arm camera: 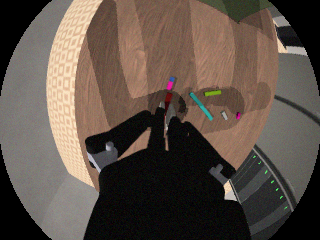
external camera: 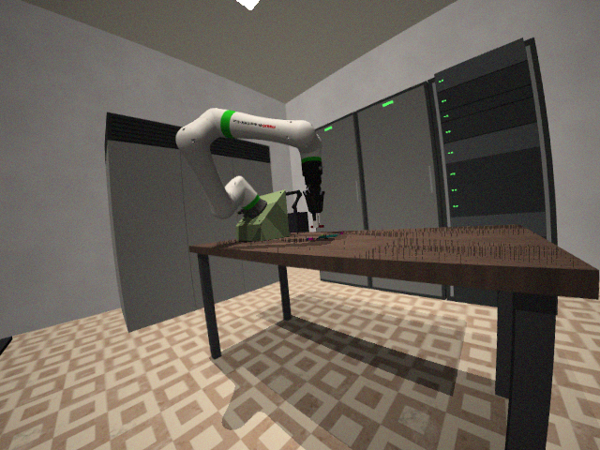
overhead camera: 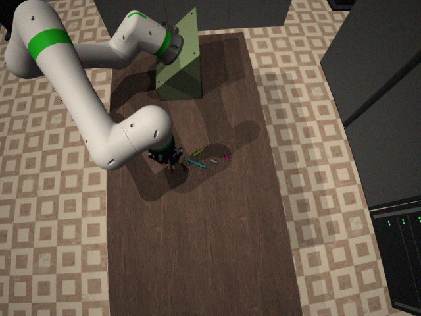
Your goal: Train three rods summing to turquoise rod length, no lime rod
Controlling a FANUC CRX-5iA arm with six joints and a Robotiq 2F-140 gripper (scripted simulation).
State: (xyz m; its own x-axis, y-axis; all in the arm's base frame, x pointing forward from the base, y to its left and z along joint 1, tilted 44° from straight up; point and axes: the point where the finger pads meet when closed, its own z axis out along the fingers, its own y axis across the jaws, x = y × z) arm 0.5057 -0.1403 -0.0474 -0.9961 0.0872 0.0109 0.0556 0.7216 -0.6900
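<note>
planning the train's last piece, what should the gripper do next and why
Probably lower the red rod to the table, its end against the magenta rod and in line with it. The gripper is shut on the red rod above the table, and the magenta and blue rod lie close together just beyond it. Those three lengths would match turquoise.

arm [overhead camera: 85,112] bent, wrist down | tool [arm camera: 166,115] clamped on red rod [arm camera: 168,99]

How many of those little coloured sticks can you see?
7. The gripper holds a red rod. Just beyond its tip lie a magenta rod and a blue rod. To the right lie the turquoise rod, lime rod, grey rod and second magenta rod. The arm may hide more.
</note>
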